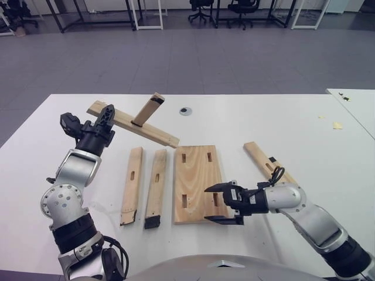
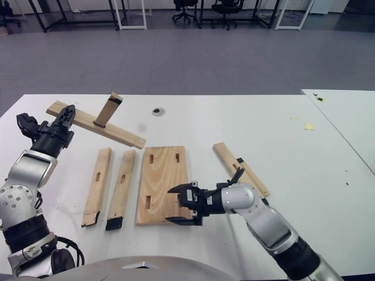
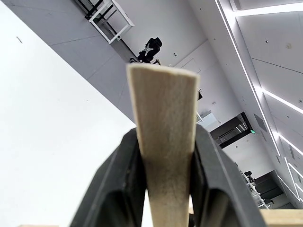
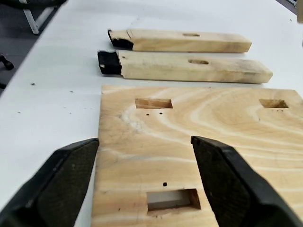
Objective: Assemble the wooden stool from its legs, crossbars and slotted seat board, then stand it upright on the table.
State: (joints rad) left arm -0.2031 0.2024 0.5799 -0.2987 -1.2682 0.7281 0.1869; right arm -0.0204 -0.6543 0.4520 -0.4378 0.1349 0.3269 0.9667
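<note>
Black left gripper clamps one end of a long pale wooden bar bearing an upright wooden peg, far left. Black right gripper gapes wide at the near edge of the flat slotted wooden seat board, lying centrally. It would likely do best to bite squarely, clear of the slots.

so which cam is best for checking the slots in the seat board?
Right wrist view: the seat board sits close under the open right gripper, three slots large and plain. Both eye views show the whole board from farther off, slots smaller. Left wrist view faces the wooden bar clamped in the left gripper.
</note>
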